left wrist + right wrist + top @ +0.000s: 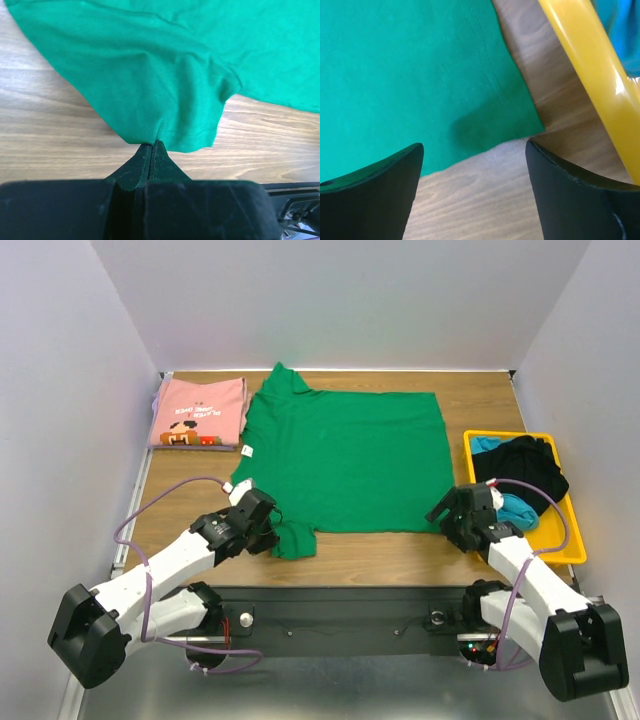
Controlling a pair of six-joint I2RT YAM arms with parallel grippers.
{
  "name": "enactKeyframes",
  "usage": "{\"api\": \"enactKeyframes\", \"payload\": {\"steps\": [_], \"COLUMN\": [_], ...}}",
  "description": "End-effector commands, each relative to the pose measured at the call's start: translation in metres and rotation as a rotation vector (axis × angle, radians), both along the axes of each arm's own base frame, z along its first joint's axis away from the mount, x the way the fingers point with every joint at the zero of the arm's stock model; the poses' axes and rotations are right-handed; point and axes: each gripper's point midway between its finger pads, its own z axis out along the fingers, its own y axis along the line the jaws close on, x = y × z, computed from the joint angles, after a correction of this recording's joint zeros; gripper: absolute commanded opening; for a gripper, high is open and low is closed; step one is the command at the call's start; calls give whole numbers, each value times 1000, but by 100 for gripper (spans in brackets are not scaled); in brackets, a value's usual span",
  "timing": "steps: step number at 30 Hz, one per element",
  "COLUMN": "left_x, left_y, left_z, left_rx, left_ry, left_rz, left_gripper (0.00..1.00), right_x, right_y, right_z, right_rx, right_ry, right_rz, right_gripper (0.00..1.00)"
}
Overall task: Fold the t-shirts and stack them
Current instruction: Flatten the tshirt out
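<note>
The green t-shirt [345, 455] lies spread flat on the wooden table, neck to the left with a small white label [247, 451]. My left gripper [268, 530] is shut on the near left sleeve of the green t-shirt [150, 85], pinching its edge at the fingertips [152, 147]. My right gripper [438, 514] is open and empty, just above the shirt's near right corner [520, 122], which lies between the jaws. The pink t-shirt [198, 412] lies folded at the far left, graphic up.
A yellow plastic tray [573, 545] with black and blue clothes stands at the right, its rim [590, 65] close beside my right gripper. Bare table [390, 555] runs along the near edge. White walls enclose the table.
</note>
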Motion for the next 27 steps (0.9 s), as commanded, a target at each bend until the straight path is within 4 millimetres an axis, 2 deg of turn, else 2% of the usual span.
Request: {"api": "enactKeyframes", "payload": {"steps": [1, 2, 5, 6, 7, 11, 14, 19, 27], "left_x": [10, 13, 18, 19, 21, 28, 34, 46, 77], "left_y": [-6, -6, -7, -8, -9, -13, -14, -17, -16], "left_z": [9, 11, 17, 19, 21, 31, 41, 61, 92], "left_rx": [-22, -22, -27, -27, -32, -47, -53, -81, -90], "left_ry": [-48, -54, -75, -81, -87, -118, -143, -211, -304], "left_rz": [11, 15, 25, 28, 30, 34, 42, 65, 124], "left_gripper": [0, 0, 0, 0, 0, 0, 0, 0, 0], "right_x": [12, 14, 17, 18, 19, 25, 28, 37, 60], "right_y": [-3, -4, -6, -6, -7, -6, -2, -2, 3], "right_z": [-6, -6, -7, -7, -6, 2, 10, 23, 49], "right_rx": [-10, -17, -23, -28, -35, -34, -26, -47, -61], "right_ry": [-24, -32, -39, -42, -46, -67, -89, -122, -170], "right_rz": [-34, -41, -47, -43, -48, -35, -9, 22, 58], "right_gripper": [84, 82, 61, 51, 46, 38, 20, 0, 0]}}
